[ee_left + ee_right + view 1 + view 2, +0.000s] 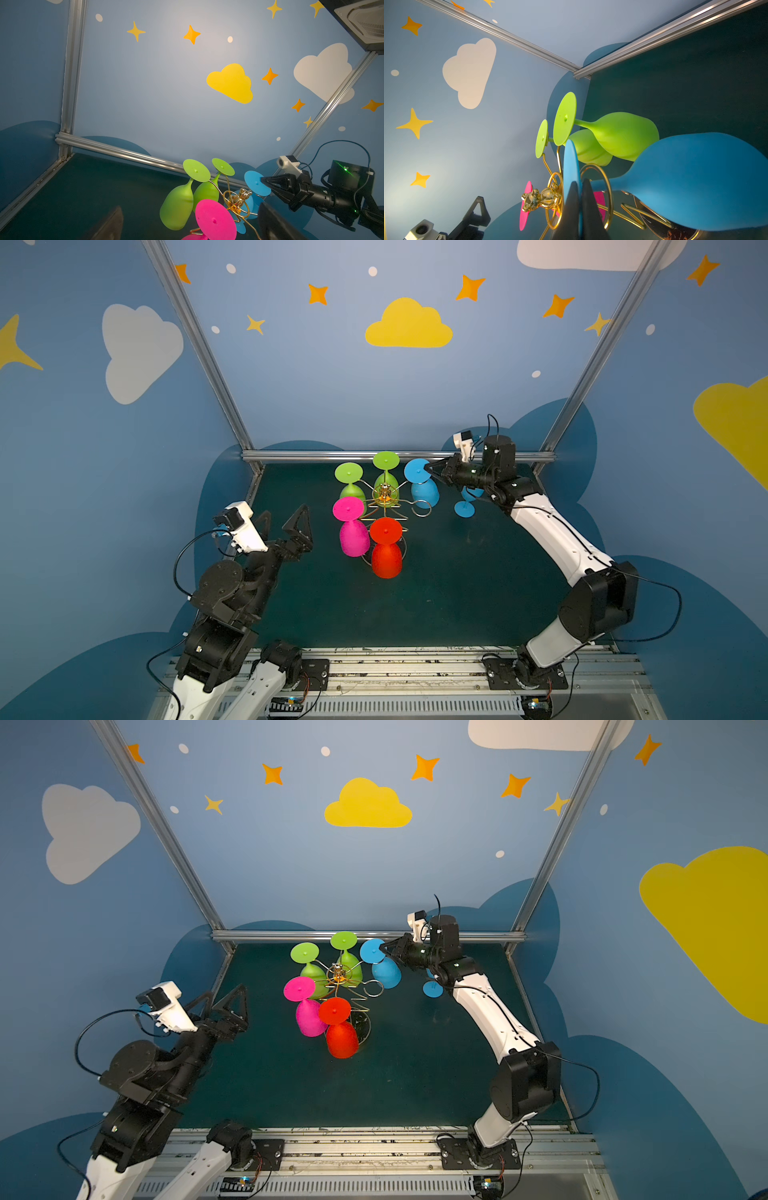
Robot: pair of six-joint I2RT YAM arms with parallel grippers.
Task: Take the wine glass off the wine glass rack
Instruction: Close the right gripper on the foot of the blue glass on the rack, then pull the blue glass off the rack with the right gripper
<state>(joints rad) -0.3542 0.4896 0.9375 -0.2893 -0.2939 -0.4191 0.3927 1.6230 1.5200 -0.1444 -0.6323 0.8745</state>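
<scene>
Wine glass (424,492), blue, hangs bowl-down on the wine glass rack (384,494), just right of its post, upper centre in both top views.
Right fingers (588,209) pinch its foot's rim; left fingers (266,522) spread, lower left. Risk, as I judge: pulling across the wire loop would snag the stem and tip the rack.

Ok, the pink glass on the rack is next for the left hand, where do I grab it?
The pink glass hangs bowl-down from the wine glass rack, so its flat foot disc sits on top: I'd pinch that disc's rim. Come from the outer left side with the open left hand; that edge is free, while the red glass crowds the other side.
</scene>
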